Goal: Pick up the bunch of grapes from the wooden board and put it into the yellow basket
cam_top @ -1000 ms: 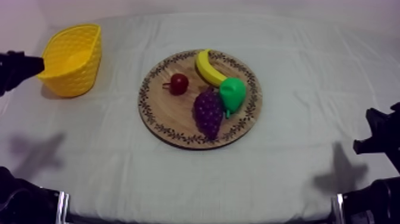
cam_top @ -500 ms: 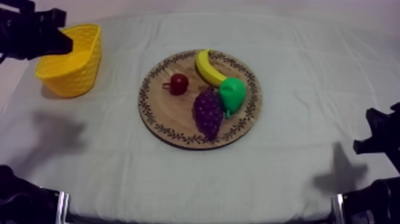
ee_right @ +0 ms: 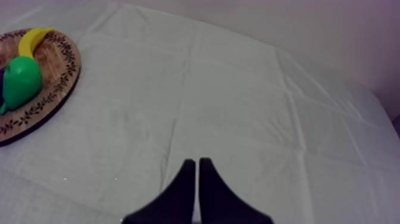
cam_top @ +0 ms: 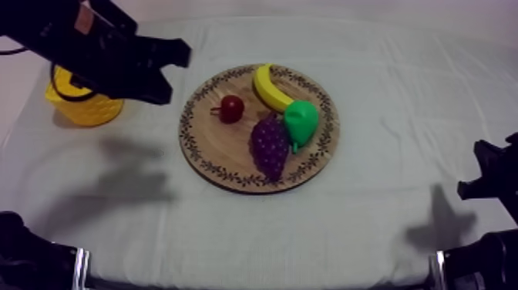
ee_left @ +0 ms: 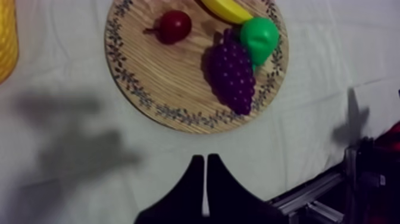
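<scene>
- Top view: left arm (cam_top: pixel 92 46) comes in from the upper left and hangs over the yellow basket (cam_top: pixel 85 114), covering most of it. Its tip points at the wooden board (cam_top: pixel 202 146) in frame centre. I read this as the reach toward the pick; nothing is touched yet.
- Top view: the bunch of grapes (cam_top: pixel 270 146) lies on the board, lower right of the board's centre, tight against the pear (cam_top: pixel 301 122). The banana (cam_top: pixel 270 89) is just above it and the small red fruit (cam_top: pixel 231 108) sits apart to the left. The pear blocks one flank, so the open sides for a grip look like the left flank and the lower end.
- Top view: right arm (cam_top: pixel 493 181) sits low at the right edge, well apart from the board. Probably parked because the basket is on the left side of the surface (cam_top: pixel 370 92).
- Left wrist view: left jaws are pressed together with nothing between them, over bare surface just off the board's rim, aimed roughly at the grapes (ee_left: pixel 232 74). They'd need to spread before going down on the bunch.
- Left wrist view: the basket's wall (ee_left: pixel 6 42) is beside the board (ee_left: pixel 149 65), so the carry should be short.
- Right wrist view: right jaws are pressed together and empty, over bare surface. The board rim (ee_right: pixel 59 89) with pear and banana is well off to the side.
</scene>
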`<state>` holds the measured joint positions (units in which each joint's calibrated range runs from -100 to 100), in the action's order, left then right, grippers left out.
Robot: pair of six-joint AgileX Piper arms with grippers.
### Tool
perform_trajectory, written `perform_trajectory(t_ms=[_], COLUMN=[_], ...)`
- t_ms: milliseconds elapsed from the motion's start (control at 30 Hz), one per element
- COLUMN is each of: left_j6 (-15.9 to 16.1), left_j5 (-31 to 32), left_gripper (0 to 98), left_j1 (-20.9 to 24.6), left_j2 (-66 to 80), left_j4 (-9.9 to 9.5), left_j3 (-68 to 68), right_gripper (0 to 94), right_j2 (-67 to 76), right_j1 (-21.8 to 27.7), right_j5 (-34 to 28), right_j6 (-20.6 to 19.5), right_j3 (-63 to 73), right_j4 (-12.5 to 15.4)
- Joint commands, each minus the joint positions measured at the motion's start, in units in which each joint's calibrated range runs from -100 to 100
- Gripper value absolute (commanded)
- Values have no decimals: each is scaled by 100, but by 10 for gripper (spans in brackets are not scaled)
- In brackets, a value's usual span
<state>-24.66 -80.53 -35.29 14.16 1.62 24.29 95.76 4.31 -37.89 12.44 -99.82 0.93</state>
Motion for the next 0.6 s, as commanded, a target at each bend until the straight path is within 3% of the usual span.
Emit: perform_trajectory(t_ms=[0, 567], left_j6=[-60, -291], left_j5=[-5, -196], left_gripper=[1, 1], left_j1=[-179, -937], left_j2=[-295, -2009], left_j4=[-3, -6], left_j3=[-166, -1811], right_gripper=[3, 3], right_j2=[0, 0], right_j1=[-2, -2], right_j5=[-2, -2], right_j6=[-1, -1], right_j3=[4, 4], right_j4=[2, 2])
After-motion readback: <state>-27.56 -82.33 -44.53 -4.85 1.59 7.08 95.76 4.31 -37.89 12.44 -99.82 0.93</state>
